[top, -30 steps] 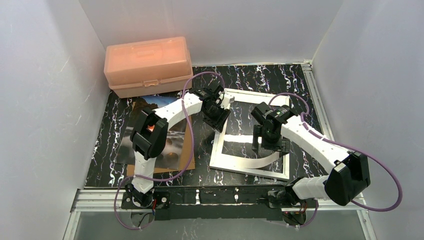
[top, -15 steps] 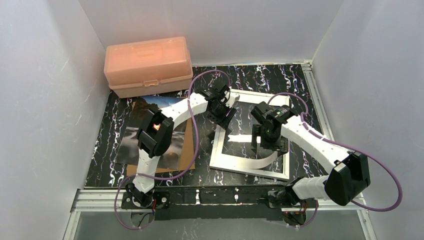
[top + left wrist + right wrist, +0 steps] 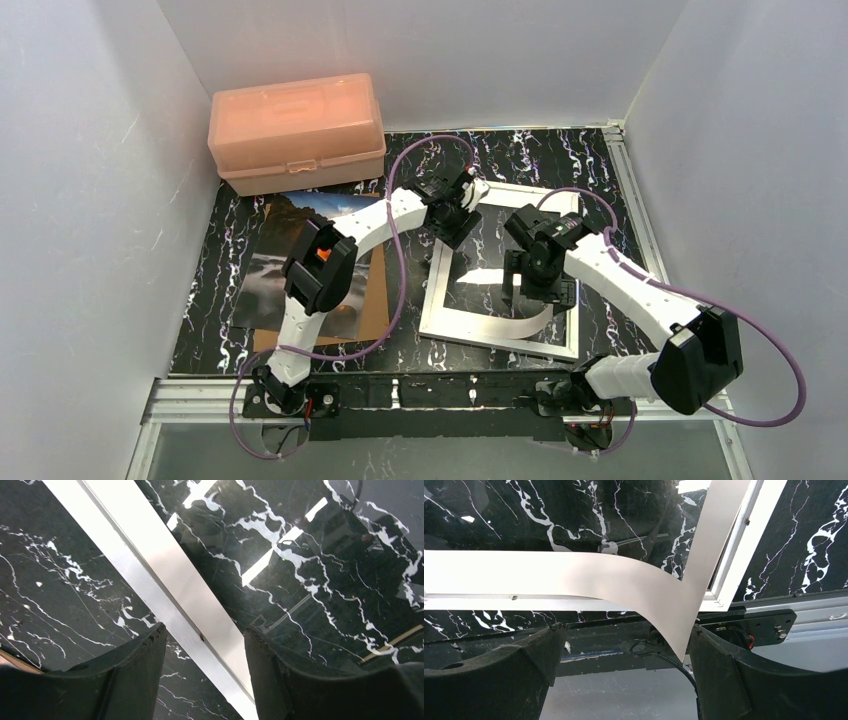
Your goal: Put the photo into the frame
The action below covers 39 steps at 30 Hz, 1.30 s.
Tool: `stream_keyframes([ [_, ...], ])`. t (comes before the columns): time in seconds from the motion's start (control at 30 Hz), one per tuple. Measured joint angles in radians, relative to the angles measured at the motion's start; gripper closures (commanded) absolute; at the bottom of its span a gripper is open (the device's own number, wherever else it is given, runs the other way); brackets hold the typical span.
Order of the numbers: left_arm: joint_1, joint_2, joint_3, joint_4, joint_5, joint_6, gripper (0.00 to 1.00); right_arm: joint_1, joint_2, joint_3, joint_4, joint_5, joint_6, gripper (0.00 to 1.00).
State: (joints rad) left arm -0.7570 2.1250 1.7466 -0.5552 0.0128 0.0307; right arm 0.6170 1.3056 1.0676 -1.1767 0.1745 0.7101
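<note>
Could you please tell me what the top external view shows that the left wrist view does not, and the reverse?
Only the top external view shows the pink box, the photo lying on a brown board left of the frame, and the open right gripper over that frame. Only the left wrist view shows, close up, the left gripper open, one finger on each side of a frame rail. Both show the frame and the black marbled table.

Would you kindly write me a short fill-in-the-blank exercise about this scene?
The photo lies on brown ____.
The frame is coloured ____.
The pink box sits in the far ____ corner of the table.
The left gripper and right gripper both stand ____.
Missing words: cardboard; white; left; open.
</note>
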Motion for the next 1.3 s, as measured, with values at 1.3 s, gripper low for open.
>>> stream_keyframes([
  [1.3,0.002,0.079,0.06,0.005,-0.124,-0.013,0.44,-0.015,-0.06,-0.032,0.02,-0.032,0.009,0.01],
])
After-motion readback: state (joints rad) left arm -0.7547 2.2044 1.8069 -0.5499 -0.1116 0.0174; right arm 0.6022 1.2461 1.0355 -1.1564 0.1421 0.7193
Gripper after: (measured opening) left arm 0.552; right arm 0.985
